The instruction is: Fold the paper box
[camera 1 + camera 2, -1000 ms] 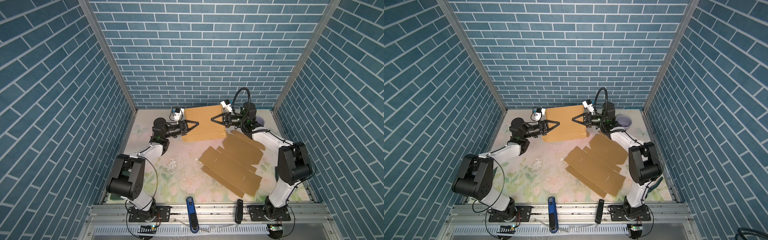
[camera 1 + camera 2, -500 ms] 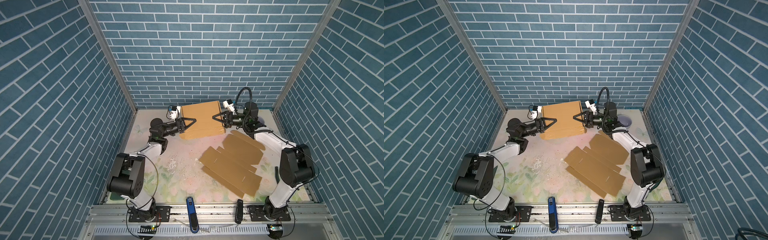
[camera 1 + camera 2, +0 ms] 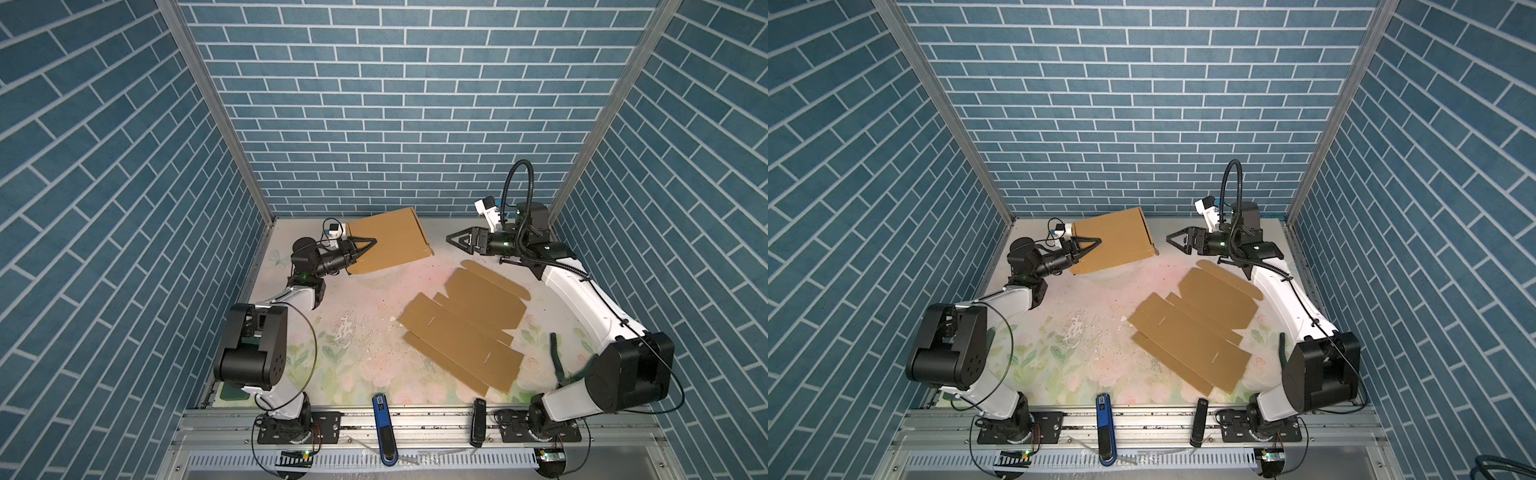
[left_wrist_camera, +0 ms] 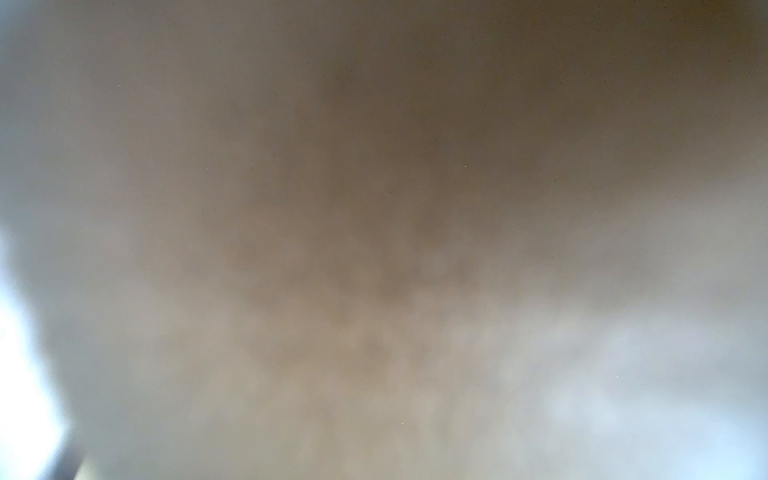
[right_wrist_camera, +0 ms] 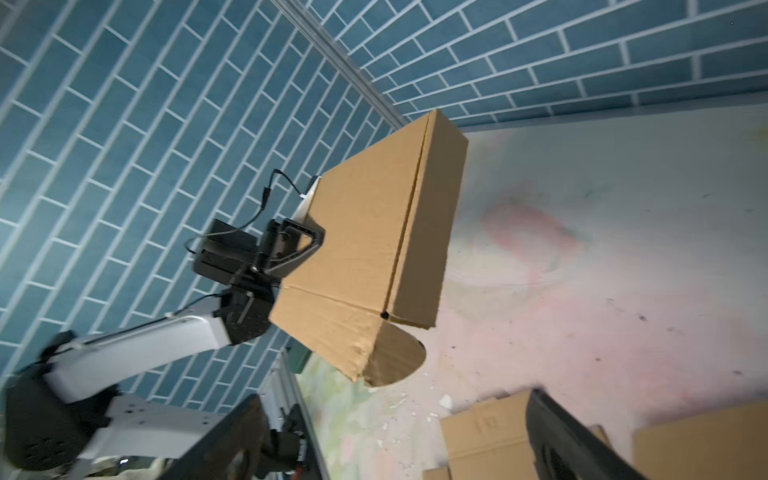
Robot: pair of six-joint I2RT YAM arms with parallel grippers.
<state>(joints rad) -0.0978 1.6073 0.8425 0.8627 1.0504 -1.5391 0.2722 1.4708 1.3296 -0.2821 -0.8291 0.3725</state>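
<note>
Paper box — folded carton at the far left of the surface, held tilted, free end pointing toward the right tool; long axis unclear. Left tool is clamped on its edge. Right tool — jaws wide apart, near, not touching. Flat cardboard sheets lie nearer.

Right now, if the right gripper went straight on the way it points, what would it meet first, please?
Probably the end of the folded box, held raised by the left gripper: the open right gripper faces it across a gap. Whether their heights match is unclear.
</note>
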